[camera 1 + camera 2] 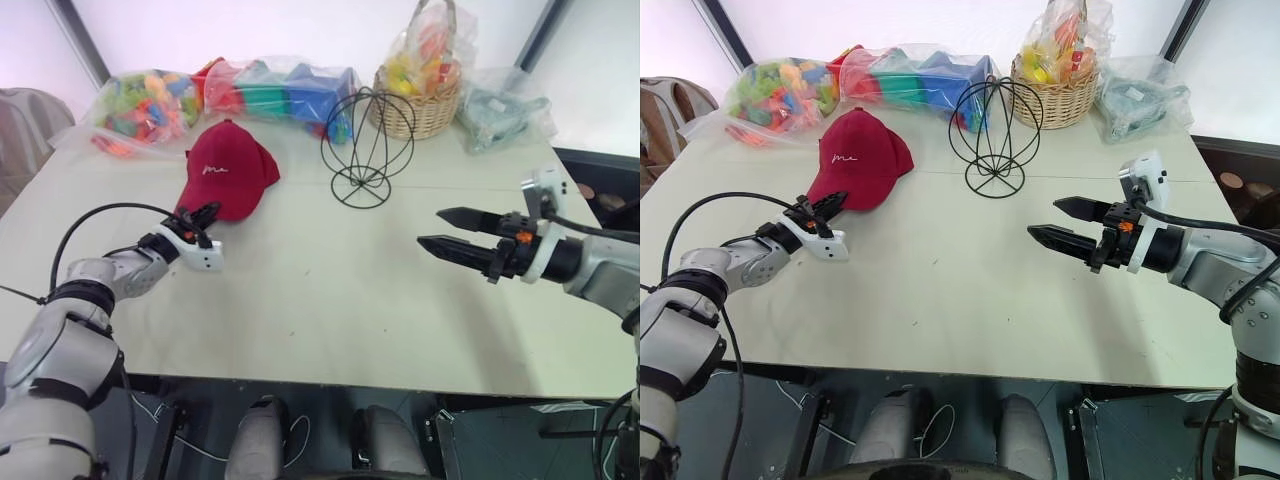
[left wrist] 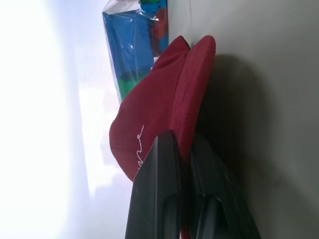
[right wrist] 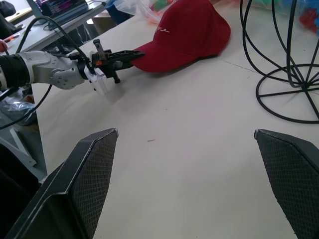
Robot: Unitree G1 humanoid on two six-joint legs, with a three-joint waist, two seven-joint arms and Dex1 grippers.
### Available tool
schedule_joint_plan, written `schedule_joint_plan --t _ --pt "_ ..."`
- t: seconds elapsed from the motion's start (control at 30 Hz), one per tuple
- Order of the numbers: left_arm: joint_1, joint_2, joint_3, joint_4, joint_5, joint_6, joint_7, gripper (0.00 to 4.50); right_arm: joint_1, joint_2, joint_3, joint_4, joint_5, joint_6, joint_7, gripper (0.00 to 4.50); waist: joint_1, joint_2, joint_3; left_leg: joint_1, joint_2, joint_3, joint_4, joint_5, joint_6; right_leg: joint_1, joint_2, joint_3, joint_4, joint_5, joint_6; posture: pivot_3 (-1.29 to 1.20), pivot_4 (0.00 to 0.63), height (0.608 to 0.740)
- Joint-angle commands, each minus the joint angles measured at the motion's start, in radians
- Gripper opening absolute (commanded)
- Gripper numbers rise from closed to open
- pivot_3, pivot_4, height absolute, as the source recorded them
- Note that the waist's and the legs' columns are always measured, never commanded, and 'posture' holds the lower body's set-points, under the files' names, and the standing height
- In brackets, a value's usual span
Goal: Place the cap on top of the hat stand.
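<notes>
On the left of the table, my left gripper [image 1: 203, 214] reaches low and level toward the cap [image 1: 228, 170], and its two black fingers [image 2: 158, 164] are pinched together on the edge of the brim, one above the fabric and one below, so I read this as a firm grip on the cap. The cap, dark red with small white lettering on the front, sits on the pale table [image 1: 320, 300] toward the far left, brim pointing back at me, crown resting on the surface. Just to its right, near but not touching, stands the hat stand [image 1: 366, 148], an empty black wire head shape on a round wire base. Behind both lie clear bags of coloured toys [image 1: 150, 105] and a wicker basket [image 1: 418, 110] along the far edge. Further right, my right gripper [image 1: 447, 229] hovers above bare table, well apart from cap and stand, with its fingers spread wide and nothing between them. I judge the step in hand to be the pick-up: the brim is clamped but the cap is not yet lifted. My next move, as I see it, calls for raising the cap clear of the table, carrying it rightward above the stand, and lowering the crown over the wire dome without knocking the light frame over.
</notes>
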Motion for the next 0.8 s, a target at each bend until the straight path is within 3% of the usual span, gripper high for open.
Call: schedule_joint_plan --t 0.03,0.13,0.27,0.43,0.6,0.8 --pt "-0.006 -0.001 0.039 -0.110 -0.027 0.070 0.081 0.04 -0.013 -0.005 -0.019 -0.009 0.006 -0.023 -0.001 4.50 -0.001 -0.001 0.001 0.000 0.000 0.000 0.000 0.000 0.000 0.000 0.000 0.000 0.000 0.000 0.000 0.00 0.150 0.740" --pt "0.037 0.019 0.088 -0.305 -0.034 0.147 0.106 0.04 -0.009 -0.017 -0.032 0.000 -0.004 -0.030 0.001 4.50 -0.002 -0.001 0.001 -0.001 0.000 0.000 0.000 0.000 0.000 -0.001 0.000 0.000 0.000 0.000 0.000 0.00 0.150 0.740" --pt "0.140 0.032 0.230 -0.702 -0.072 0.316 0.008 0.04 -0.017 -0.063 -0.067 0.054 -0.038 -0.052 0.020 4.50 -0.002 -0.001 0.001 -0.001 0.000 0.000 0.000 0.000 0.000 -0.001 0.000 0.001 0.000 0.000 0.000 0.00 0.150 0.740" --pt "0.209 -0.022 0.293 -1.006 -0.037 0.463 -0.118 0.04 -0.048 -0.126 -0.086 0.155 -0.082 -0.094 0.066 4.50 -0.002 -0.001 0.001 -0.001 0.000 0.000 0.000 0.000 0.000 -0.001 0.001 0.001 0.000 0.000 0.000 0.00 0.150 0.740" --pt "0.157 -0.119 0.278 -1.108 -0.007 0.532 -0.230 0.04 -0.073 -0.137 -0.073 0.200 -0.110 -0.119 0.083 4.50 -0.001 -0.001 0.001 -0.001 0.000 0.000 0.001 0.000 0.000 0.000 0.001 0.001 0.000 0.000 0.000 0.00 0.150 0.740" --pt "0.051 -0.256 0.233 -1.041 0.054 0.614 -0.290 0.04 -0.072 -0.127 -0.087 0.172 -0.106 -0.104 0.063 4.50 -0.001 -0.001 0.001 -0.001 0.000 0.000 0.001 0.000 0.000 0.000 0.001 0.001 -0.001 0.000 0.000 0.00 0.150 0.740"
